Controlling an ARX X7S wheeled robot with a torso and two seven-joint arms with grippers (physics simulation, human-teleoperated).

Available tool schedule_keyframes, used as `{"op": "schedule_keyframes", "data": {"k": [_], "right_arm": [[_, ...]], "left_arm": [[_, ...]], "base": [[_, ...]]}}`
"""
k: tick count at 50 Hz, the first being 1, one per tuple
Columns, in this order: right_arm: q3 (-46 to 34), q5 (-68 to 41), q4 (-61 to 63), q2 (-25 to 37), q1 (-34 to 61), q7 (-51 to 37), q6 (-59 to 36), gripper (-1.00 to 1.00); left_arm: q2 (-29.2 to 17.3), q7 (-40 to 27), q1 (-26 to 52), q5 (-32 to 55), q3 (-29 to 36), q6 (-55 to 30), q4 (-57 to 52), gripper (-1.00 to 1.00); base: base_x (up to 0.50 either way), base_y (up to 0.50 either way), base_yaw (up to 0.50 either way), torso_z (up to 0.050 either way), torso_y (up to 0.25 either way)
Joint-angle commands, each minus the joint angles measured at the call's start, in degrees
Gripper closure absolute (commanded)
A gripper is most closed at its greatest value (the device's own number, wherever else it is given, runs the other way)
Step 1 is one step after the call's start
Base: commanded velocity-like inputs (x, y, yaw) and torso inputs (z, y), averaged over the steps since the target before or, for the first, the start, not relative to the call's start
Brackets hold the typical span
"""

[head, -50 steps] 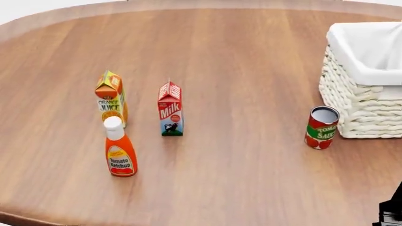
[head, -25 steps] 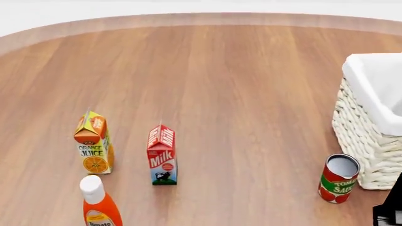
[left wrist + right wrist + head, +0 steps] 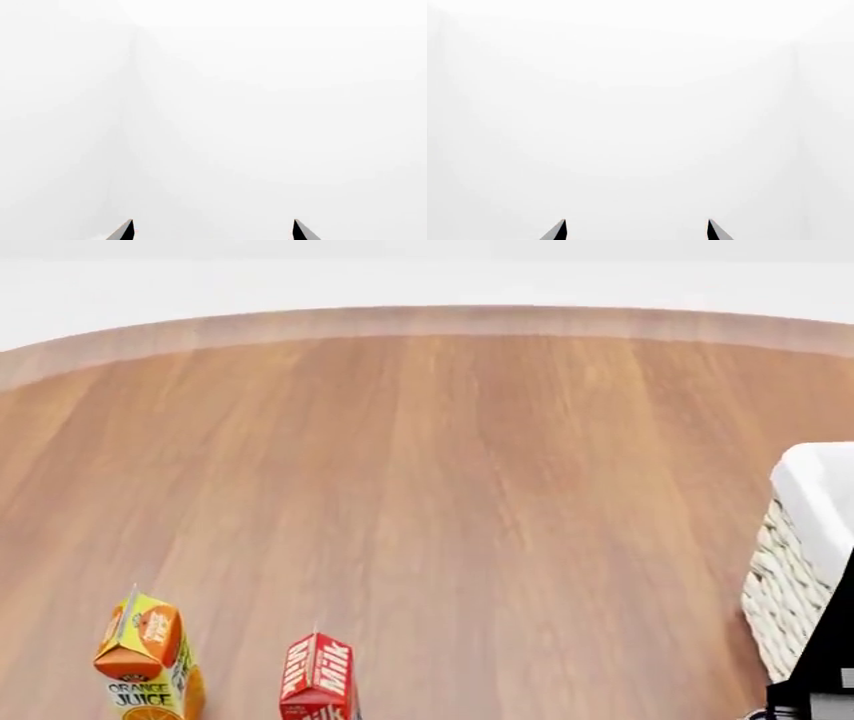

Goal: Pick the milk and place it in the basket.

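At the bottom edge of the head view, the milk (image 3: pixel 316 680) now shows only its red top, standing upright on the desk (image 3: pixel 441 490) just beside the orange juice carton (image 3: pixel 144 660) on its left; half a second ago both cartons stood whole and higher in that view, with a ketchup bottle and a tomato sauce can also in sight. The head camera has moved forward, so those two have dropped out of view and the basket (image 3: pixel 801 570) has slid to the right edge, where only a strip of its woven wall and white liner remains, well apart from the milk. Neither arm has closed in: the left end effector (image 3: pixel 212 231) and the right end effector (image 3: pixel 635 231) each show two dark fingertips spread wide with nothing between them, facing blank white. A dark part of the right arm sits at the lower right corner of the head view. Judging from this, the grasp has not begun, and the milk is close to leaving sight, which would make reaching for it harder.
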State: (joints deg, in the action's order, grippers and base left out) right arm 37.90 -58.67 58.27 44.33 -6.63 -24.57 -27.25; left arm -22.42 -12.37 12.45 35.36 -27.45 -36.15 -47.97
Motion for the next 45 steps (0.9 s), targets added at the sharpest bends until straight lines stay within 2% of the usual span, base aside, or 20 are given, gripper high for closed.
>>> {"op": "schedule_keyframes", "data": {"k": [1, 35, 45], "right_arm": [[-0.96, 0.55, -0.14, 0.46, -0.41, -0.09, 0.68, -1.0], [-3.21, 1.9, -0.34, 2.39, -1.35, -1.28, 1.83, -1.0], [-5.01, 3.62, -0.23, 3.3, -1.4, -1.11, 1.94, -1.0]], "left_arm": [[-0.21, -0.13, -0.17, -0.05, 0.19, 0.31, 0.16, -1.0], [-0.74, -0.64, -0.61, 0.35, 0.34, 0.9, 0.63, -1.0], [-0.84, -0.77, -0.73, 0.27, 0.56, 1.17, 0.82, -1.0]], "base": [[0.5, 0.0, 0.0, 0.0, 0.0], [0.5, 0.0, 0.0, 0.0, 0.001], [0.09, 0.0, 0.0, 0.0, 0.0]]}}
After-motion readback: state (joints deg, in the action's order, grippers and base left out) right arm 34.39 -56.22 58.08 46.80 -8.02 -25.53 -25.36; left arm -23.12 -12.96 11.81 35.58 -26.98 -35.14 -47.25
